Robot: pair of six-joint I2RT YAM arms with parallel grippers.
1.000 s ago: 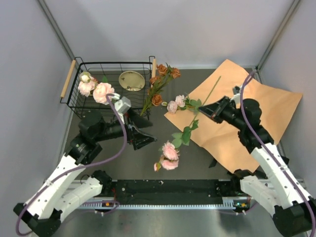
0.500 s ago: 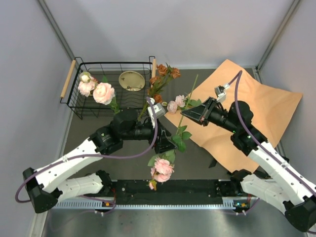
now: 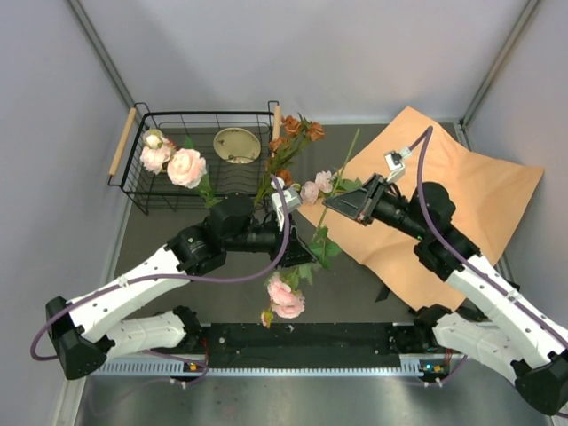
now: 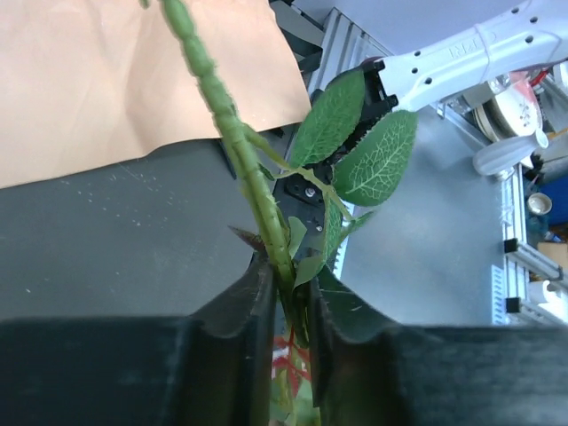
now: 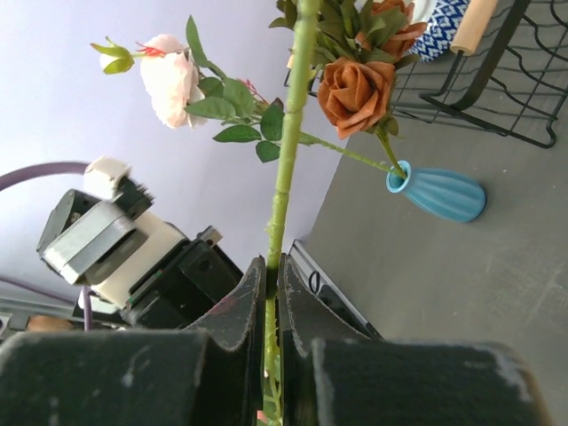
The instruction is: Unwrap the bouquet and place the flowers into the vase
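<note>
One long-stemmed flower hangs in the air between both grippers, its pink bloom drooping toward the front rail. My right gripper is shut on the upper stem. My left gripper is lower down, its jaws closed on the stem and its leaves; the left gripper shows them pinched. The teal vase sits on the dark table with rust-orange roses in its neck; in the top view my left arm hides it. The orange-tan paper lies spread open.
A black wire basket at the back left holds a gold dish, and pink flowers in the vase lean over it. Small pink buds lie at the paper's left edge. A blue-and-white bowl shows inside the basket. Grey walls close in on both sides.
My left arm swung right from beside the basket to the stem, and its jaws closed on it. My right gripper carried the stem up and left, off the paper.
</note>
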